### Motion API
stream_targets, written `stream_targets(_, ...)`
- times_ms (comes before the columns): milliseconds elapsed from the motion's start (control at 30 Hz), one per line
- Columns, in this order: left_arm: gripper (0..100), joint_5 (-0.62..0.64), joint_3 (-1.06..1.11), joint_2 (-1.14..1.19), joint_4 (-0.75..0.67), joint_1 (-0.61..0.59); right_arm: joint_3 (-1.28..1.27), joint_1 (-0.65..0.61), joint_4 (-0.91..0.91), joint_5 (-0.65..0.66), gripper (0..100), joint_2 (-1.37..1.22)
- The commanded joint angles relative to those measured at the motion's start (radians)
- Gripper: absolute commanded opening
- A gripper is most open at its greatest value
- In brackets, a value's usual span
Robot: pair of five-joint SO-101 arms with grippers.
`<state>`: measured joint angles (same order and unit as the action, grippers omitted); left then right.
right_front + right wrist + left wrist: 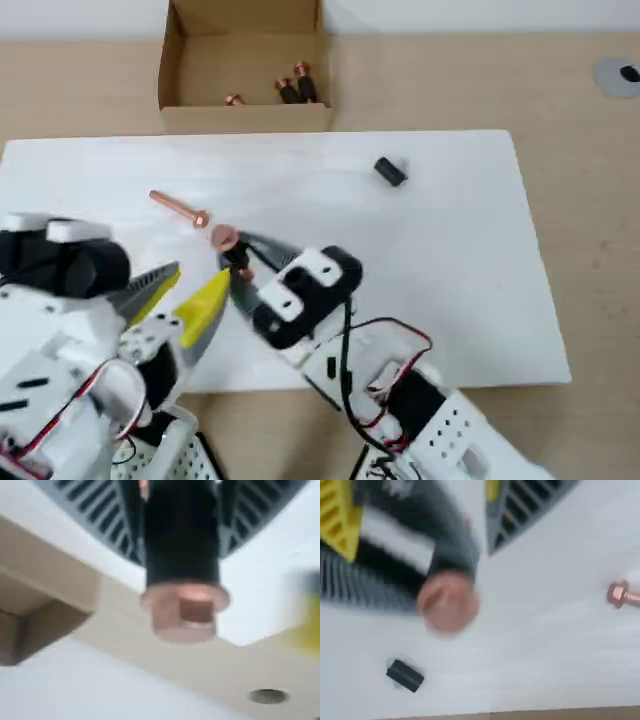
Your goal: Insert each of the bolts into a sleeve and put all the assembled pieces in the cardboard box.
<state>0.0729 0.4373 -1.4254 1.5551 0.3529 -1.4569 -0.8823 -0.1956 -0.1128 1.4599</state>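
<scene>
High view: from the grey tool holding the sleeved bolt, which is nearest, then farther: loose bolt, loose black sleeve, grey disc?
1. Loose bolt, just beside the right tool.
2. Loose black sleeve, across the white mat.
3. Grey disc, far corner, off the mat.

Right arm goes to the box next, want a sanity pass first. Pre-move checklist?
1. Bolt seated in sleeve: ok, the head sits against the sleeve end.
2. Right gripper shut on the sleeve: ok.
3. Left gripper open: ok. Whether its yellow finger is clear of the sleeve: cannot tell.
4. Box open, with bare floor on its left: ok.
5. Loose bolt and loose sleeve on the mat for the next pair: ok, lying apart.
</scene>
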Motion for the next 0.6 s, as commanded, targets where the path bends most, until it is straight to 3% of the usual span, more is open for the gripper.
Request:
stream_targets(0, 19, 0.0, -0.114, 0.012, 0.077, -0.002, 0.085, 0.074, -0.009, -0.009, 0.9, 0.004)
stream_targets(100, 19, -0.025, -0.157, 0.012, 0.107, -0.029, 0.157, 0.139, -0.091, -0.011, 0.9, -0.051)
stream_targets(167, 19, -0.06, -0.164, 0.013, 0.127, -0.11, 0.229, 0.186, -0.117, -0.011, 0.9, -0.105)
stream_targets(367, 16, -0.362, -0.08, 0.045, 0.138, -0.371, 0.526, 0.249, -0.129, -0.011, 0.9, -0.36)
stream_targets(567, 5, -0.531, 0.017, 0.019, 0.137, -0.54, 0.826, 0.297, -0.143, -0.011, 0.9, -0.71)
